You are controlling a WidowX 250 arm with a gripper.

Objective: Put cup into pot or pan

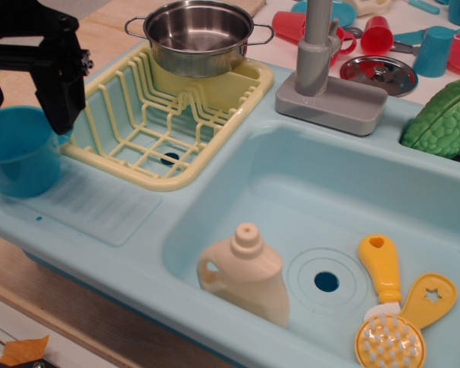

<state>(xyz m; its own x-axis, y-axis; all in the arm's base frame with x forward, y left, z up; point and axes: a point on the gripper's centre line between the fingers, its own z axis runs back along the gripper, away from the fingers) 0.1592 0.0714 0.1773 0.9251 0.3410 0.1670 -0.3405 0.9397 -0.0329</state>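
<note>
A: Far left, the gripper [31,107] has its black fingers straddling the blue cup [19,157] on the drainboard; whether they pinch the rim, I can't tell.

B: Probably set there for lifting. And the pot [199,34]?

A: One, empty, perched on the yellow dish rack [169,115], mouth up to receive the cup.

B: In the sink [445,253]?

A: One bottle [249,272], two yellow utensils [391,307].

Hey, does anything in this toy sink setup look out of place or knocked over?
Mostly tidy. The cream bottle stands upright in the basin. The pot sits on the back edge of the yellow rack, seemingly level. Nothing spilled.
</note>
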